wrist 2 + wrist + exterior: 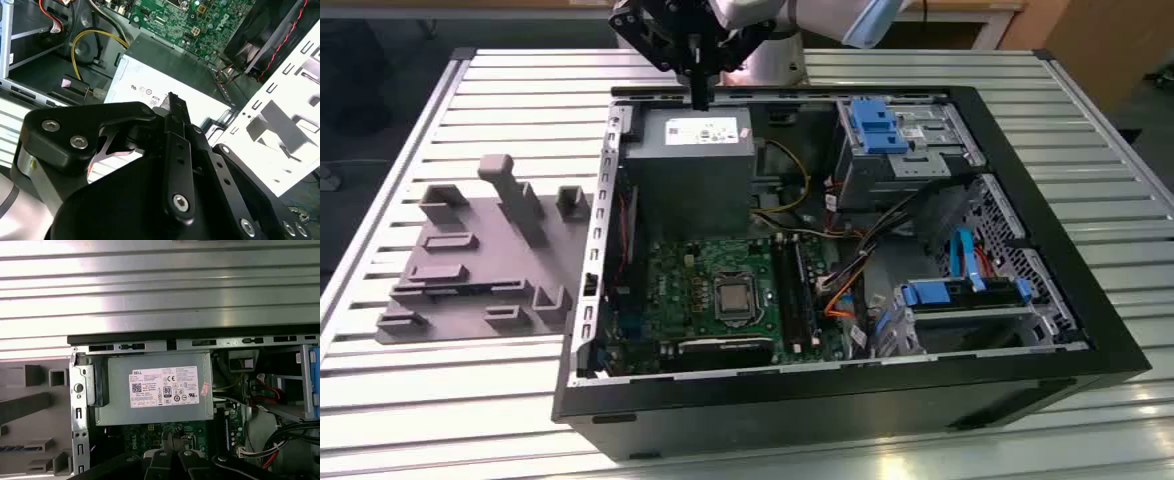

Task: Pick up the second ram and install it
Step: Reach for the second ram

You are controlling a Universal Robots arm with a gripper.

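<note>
With the black tool (703, 96) pinched narrow and empty above the grey power supply box (687, 150), and the second ram (22, 447), a thin blue-green stick, seemingly lying in the grey moulded holder (467, 270), a good pickup needs jaws spread and squared across its long edges.
</note>
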